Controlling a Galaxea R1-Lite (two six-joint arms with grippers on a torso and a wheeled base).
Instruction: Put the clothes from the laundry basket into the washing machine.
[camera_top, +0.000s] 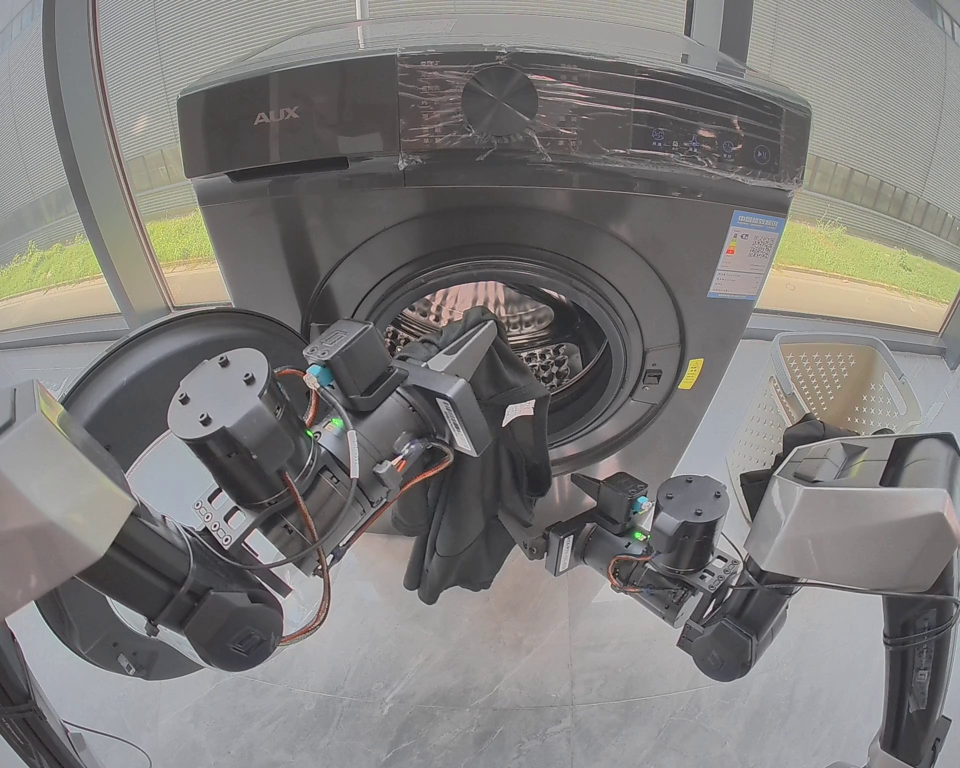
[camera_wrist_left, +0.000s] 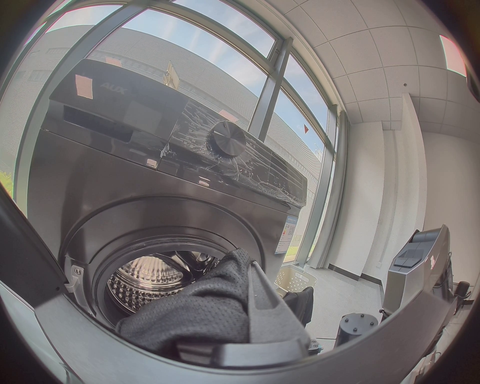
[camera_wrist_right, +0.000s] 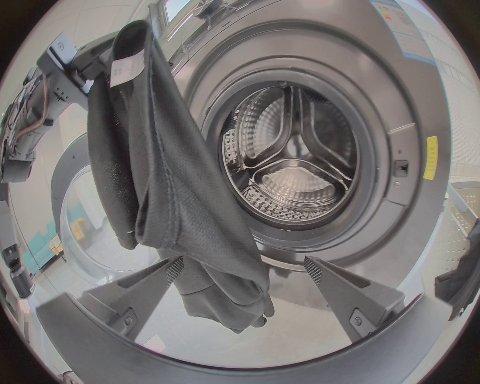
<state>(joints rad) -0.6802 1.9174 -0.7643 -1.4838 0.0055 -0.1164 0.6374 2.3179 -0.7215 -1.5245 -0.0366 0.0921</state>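
In front of the washing machine (camera_top: 480, 220), right at its round opening, we see the left end effector (camera_top: 478, 345) pinching a dark garment (camera_top: 480, 480) by its upper edge, the fingers (camera_wrist_left: 272, 310) pressed together on the cloth. The garment hangs outside the machine, draped down across the left half of the opening and past its lower rim, its loose end dangling above the floor (a small white label shows near the top of the cloth). Behind it the drum (camera_wrist_right: 295, 160) shows its ribbed steel wall. The machine's door (camera_top: 130, 400) stands swung wide open on the machine's left side.

Below the opening, the right end effector (camera_wrist_right: 243, 264) sits low in front of the machine with its fingers (camera_wrist_right: 345, 295) spread wide, just beside the hanging lower part of the garment; we cannot tell whether it touches the cloth.

To the right of the machine, the white laundry basket (camera_top: 850, 380) stands on the floor, with more dark clothes (camera_top: 805, 440) draped over its near rim.
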